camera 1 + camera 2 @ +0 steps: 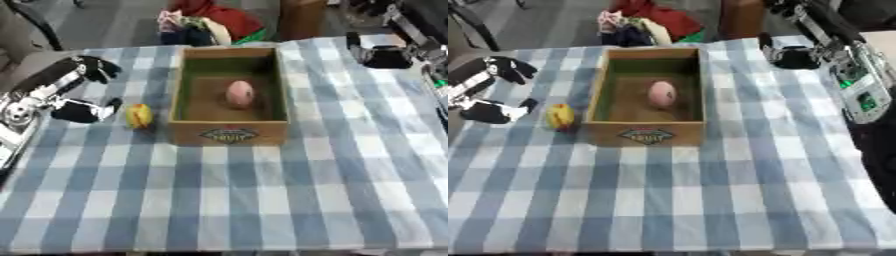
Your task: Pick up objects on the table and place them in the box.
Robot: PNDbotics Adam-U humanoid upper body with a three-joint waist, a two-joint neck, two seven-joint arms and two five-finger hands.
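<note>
Near the desk's left edge, the left hand [83,111] hovers with fingers spread and empty beside one yellow fruit [138,116]. It looks light, smooth and rounded, best pinched across its middle. One pink fruit [240,93] lies in the single box [229,134]. The right hand [791,56] hovers at the far right corner; its black fingers can be made out.

The box [229,133] bears a dark diamond-shaped label [228,135] on its front wall; the lettering on it reads "FRUIT"; no other text, number or sign can be read anywhere in either view.
</note>
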